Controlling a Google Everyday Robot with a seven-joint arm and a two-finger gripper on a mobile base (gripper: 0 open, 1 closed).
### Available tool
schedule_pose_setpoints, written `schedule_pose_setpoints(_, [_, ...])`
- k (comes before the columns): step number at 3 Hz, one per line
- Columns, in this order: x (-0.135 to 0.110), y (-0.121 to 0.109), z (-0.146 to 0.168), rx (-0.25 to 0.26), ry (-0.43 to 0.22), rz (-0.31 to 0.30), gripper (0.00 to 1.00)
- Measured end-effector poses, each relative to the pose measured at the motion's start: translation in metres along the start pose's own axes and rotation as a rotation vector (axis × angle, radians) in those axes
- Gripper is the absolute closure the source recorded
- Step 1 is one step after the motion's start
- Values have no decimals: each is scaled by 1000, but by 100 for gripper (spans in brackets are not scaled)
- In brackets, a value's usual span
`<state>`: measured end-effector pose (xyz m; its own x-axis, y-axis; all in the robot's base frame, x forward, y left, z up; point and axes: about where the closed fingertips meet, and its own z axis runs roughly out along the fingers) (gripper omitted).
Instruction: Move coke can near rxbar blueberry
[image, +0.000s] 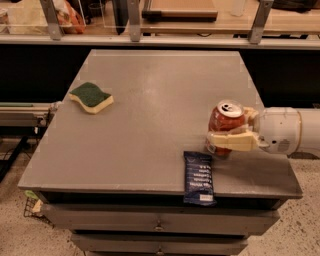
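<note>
The red coke can (226, 125) stands upright near the table's front right, being released by my gripper (231, 131), which reaches in from the right with cream fingers (232, 141) opening around it. The can's base is at or just above the tabletop. The dark navy rxbar blueberry (199, 178) lies flat at the front edge, just below and left of the can, its lower end overhanging the edge.
A green-and-yellow sponge (91, 97) lies at the table's left side. The grey table (150, 105) has drawers below its front edge. A shelf with metal posts runs behind the table.
</note>
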<state>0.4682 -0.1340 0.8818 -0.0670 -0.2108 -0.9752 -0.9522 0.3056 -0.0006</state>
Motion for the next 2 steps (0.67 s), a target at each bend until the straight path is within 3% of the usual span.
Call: schedule_pose_setpoints(2, [10,-7,12,-1,36,10,36])
